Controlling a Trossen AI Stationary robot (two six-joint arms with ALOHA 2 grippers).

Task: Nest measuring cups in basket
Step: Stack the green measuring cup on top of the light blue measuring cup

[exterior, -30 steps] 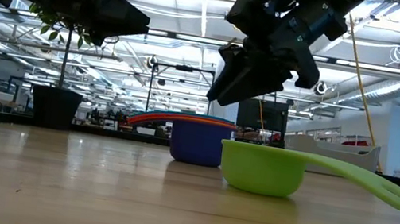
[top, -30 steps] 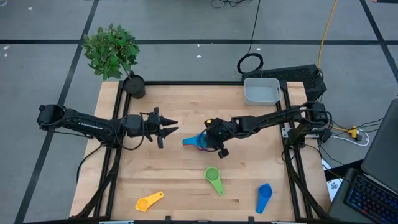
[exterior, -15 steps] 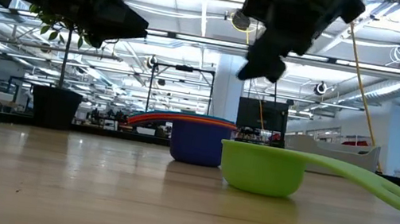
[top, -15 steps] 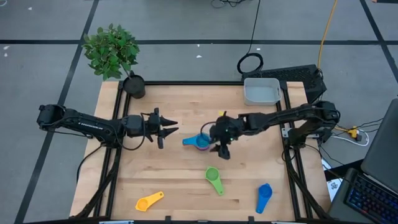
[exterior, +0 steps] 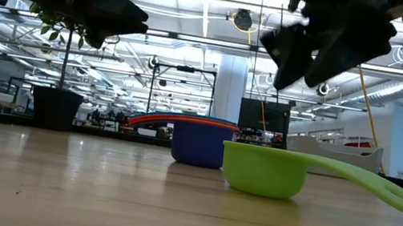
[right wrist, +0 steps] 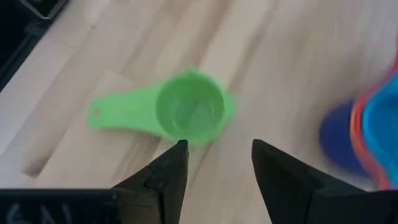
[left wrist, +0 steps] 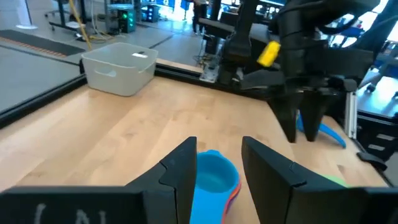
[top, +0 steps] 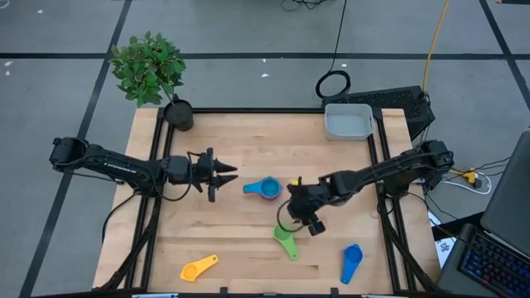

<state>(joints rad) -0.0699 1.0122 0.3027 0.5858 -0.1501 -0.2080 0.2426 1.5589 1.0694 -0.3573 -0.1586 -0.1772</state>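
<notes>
My right hand (top: pixel 302 217), fingers spread and empty, hovers above the green cup (top: pixel 284 235) on the wooden surface (top: pixel 248 157).

Open wood is lying around the green cup (top: pixel 285 239), with the right gripper (top: pixel 301 218) hanging just above its bowl, fingers parted. The nested stack (top: pixel 266 189) is sitting near, the left gripper (top: pixel 229 172) blocking its handle side.

Potted plant (top: pixel 151 73) at table corner, keyboard (top: pixel 389 98), yellow cable (top: pixel 433 45)
</notes>
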